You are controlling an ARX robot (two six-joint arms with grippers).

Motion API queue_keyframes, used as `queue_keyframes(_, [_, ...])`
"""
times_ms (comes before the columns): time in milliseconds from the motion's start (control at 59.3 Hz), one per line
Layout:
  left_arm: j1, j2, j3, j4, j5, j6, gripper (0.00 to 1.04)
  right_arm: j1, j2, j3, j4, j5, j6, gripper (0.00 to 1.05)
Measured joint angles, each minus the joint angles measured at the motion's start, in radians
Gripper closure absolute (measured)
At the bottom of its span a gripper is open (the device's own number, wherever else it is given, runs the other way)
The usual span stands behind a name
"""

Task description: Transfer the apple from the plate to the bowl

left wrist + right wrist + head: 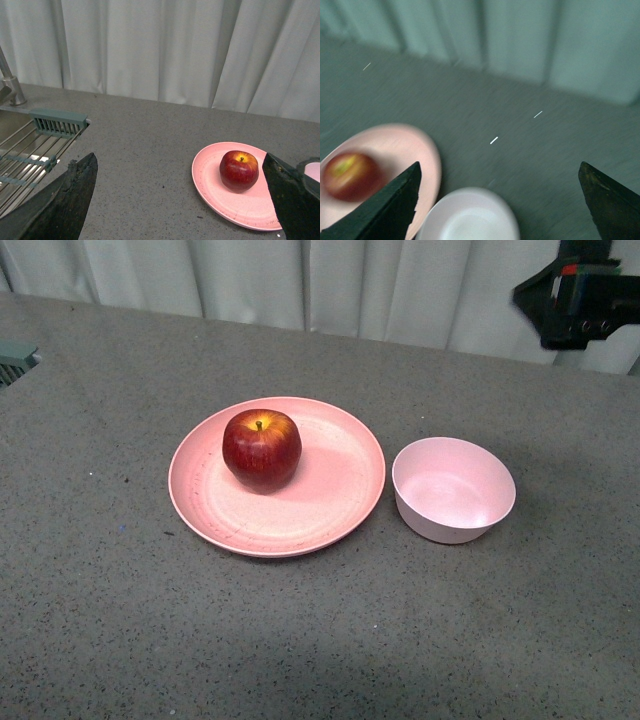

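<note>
The dark-red apple (261, 447) sits on the salmon-pink plate (340, 490), toward its back left. The empty pale pink bowl (453, 489) stands just right of the plate. My left gripper (182, 172) is open and empty, well away from the apple (239, 170) and plate (215, 187). My right gripper (500, 172) is open and empty, above the table; its blurred view shows the bowl (470, 217), plate (427, 155) and apple (349, 175). In the front view only a black part of the right arm (578, 295) shows at the top right.
A grey speckled countertop (120, 620) holds everything. White curtains (300, 280) hang behind it. A sink with a wire rack (30, 155) and a faucet base (12, 90) lies off the left side.
</note>
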Motion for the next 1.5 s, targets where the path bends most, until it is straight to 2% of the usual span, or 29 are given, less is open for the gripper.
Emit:
queue_keyframes(34, [0.000, 0.000, 0.000, 0.000, 0.002, 0.000, 0.07, 0.003, 0.010, -0.072, 0.208, 0.166, -0.017, 0.24])
queue_keyframes(84, [0.000, 0.000, 0.000, 0.000, -0.001, 0.000, 0.07, -0.004, -0.004, -0.174, 0.403, 0.269, -0.029, 0.37])
queue_keyframes(135, [0.000, 0.000, 0.000, 0.000, 0.000, 0.000, 0.07, -0.024, -0.060, -0.247, 0.476, 0.274, -0.036, 0.49])
queue_keyframes(270, [0.000, 0.000, 0.000, 0.000, 0.000, 0.000, 0.07, -0.061, -0.220, -0.393, 0.477, 0.235, -0.040, 0.83])
queue_keyframes(388, [0.000, 0.000, 0.000, 0.000, 0.000, 0.000, 0.07, -0.082, -0.312, -0.466, 0.451, 0.217, -0.043, 1.04])
queue_keyframes(607, [0.000, 0.000, 0.000, 0.000, 0.000, 0.000, 0.07, -0.110, -0.476, -0.555, 0.377, 0.186, -0.043, 1.04])
queue_keyframes(674, [0.000, 0.000, 0.000, 0.000, 0.000, 0.000, 0.07, -0.150, -0.528, -0.578, 0.348, 0.128, -0.043, 1.04])
queue_keyframes(775, [0.000, 0.000, 0.000, 0.000, 0.000, 0.000, 0.07, -0.175, -0.604, -0.605, 0.299, 0.126, -0.043, 1.04])
queue_keyframes(961, [0.000, 0.000, 0.000, 0.000, 0.000, 0.000, 0.07, -0.177, -0.734, -0.639, 0.204, 0.121, -0.043, 1.04])
queue_keyframes(1500, [0.000, 0.000, 0.000, 0.000, 0.000, 0.000, 0.07, -0.177, -1.223, -0.686, -0.220, 0.120, -0.043, 1.04])
